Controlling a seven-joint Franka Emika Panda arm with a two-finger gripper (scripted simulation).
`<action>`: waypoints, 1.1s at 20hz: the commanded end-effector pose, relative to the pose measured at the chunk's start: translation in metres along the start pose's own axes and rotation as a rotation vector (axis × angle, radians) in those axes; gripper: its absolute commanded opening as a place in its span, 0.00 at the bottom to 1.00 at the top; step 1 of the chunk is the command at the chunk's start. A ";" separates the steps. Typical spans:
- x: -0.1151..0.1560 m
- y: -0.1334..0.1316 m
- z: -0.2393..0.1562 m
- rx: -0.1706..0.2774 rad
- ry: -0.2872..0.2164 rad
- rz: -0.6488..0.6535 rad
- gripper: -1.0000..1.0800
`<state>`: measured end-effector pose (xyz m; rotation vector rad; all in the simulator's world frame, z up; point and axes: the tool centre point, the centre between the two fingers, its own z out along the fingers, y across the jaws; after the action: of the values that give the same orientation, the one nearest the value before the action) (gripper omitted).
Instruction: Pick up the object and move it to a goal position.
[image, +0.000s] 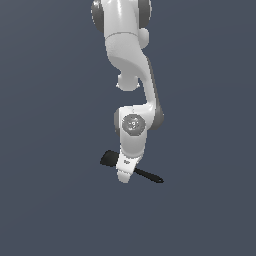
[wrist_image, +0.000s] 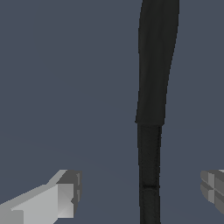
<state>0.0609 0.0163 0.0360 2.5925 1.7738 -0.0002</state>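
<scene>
The object (image: 108, 159) is a small black spatula-like utensil, its squarish head toward the exterior view's left and its thin handle running down to the right. My gripper (image: 126, 173) is lowered over its middle and hides that part. In the wrist view the object (wrist_image: 153, 87) runs as a long black bar between my two fingers. My gripper (wrist_image: 142, 192) is open: one grey fingertip (wrist_image: 65, 194) and the other (wrist_image: 214, 188) stand well apart on either side of the handle, with a gap to each.
A plain dark grey-blue surface (image: 50, 200) fills both views. The white arm (image: 127, 45) comes down from the upper middle of the exterior view. No other objects show.
</scene>
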 end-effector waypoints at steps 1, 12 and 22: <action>0.000 0.000 0.012 0.000 0.000 -0.001 0.96; 0.000 0.001 0.019 0.000 0.000 -0.001 0.00; -0.007 0.002 0.018 0.000 0.000 -0.001 0.00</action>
<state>0.0606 0.0140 0.0172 2.5906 1.7789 0.0000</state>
